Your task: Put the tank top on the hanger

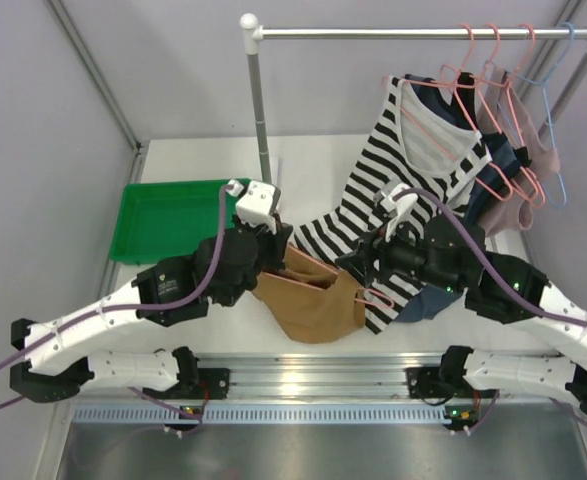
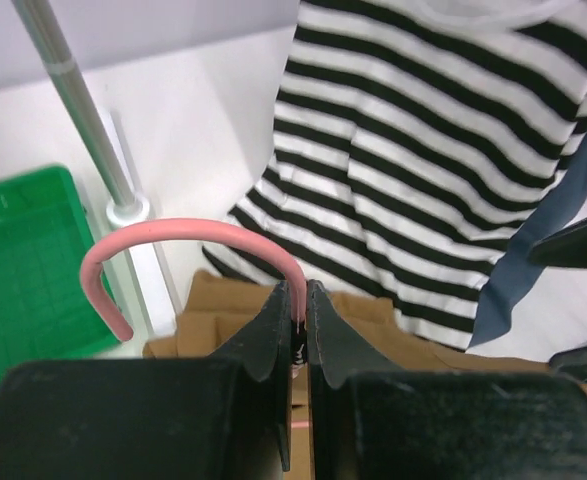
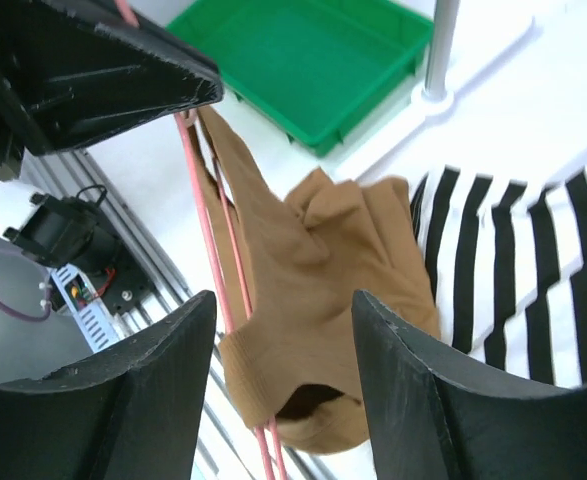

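because the wire needs steadying, the left gripper (image 2: 299, 292) pinches the hanger (image 2: 188, 228) at its neck; the tank top (image 3: 303, 270) hangs bunched on it near the green tray (image 1: 163, 218), right gripper (image 3: 283, 300) spread, holding nothing.

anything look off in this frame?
Yes. The tank top sits in a crumpled lump on the hanger rather than spread across it. The left gripper pinches the hanger just below its hook; the right gripper is open near the cloth. The striped top on the rail also hangs skewed.
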Controlling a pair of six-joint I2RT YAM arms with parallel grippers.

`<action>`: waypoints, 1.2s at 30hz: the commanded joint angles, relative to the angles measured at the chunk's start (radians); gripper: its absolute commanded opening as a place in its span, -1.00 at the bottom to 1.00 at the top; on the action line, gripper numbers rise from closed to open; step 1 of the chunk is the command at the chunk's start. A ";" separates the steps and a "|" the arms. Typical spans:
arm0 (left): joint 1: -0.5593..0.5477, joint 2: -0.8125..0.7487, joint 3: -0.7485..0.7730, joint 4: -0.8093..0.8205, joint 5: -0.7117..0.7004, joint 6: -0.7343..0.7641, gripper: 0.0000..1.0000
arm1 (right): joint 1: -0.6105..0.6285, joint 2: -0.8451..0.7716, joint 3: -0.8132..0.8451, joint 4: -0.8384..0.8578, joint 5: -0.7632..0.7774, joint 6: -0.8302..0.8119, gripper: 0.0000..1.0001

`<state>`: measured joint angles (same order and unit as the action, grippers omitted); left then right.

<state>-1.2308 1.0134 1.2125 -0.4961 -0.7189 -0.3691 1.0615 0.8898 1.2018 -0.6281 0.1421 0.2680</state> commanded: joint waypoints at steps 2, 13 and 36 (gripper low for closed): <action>-0.004 0.077 0.246 -0.110 0.022 0.120 -1.00 | -0.014 0.064 0.138 0.038 -0.053 -0.136 0.12; -0.002 0.315 0.770 -0.303 0.010 0.285 -1.00 | -0.014 0.202 0.435 -0.019 -0.064 -0.233 0.14; -0.002 0.453 1.033 -0.256 -0.020 0.430 -1.00 | -0.014 0.201 0.438 -0.029 -0.061 -0.248 0.11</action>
<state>-1.2312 1.4731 2.2608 -0.8299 -0.7227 0.0345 1.0588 1.1309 1.6600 -0.6842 0.0792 0.0257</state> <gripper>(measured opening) 0.069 0.559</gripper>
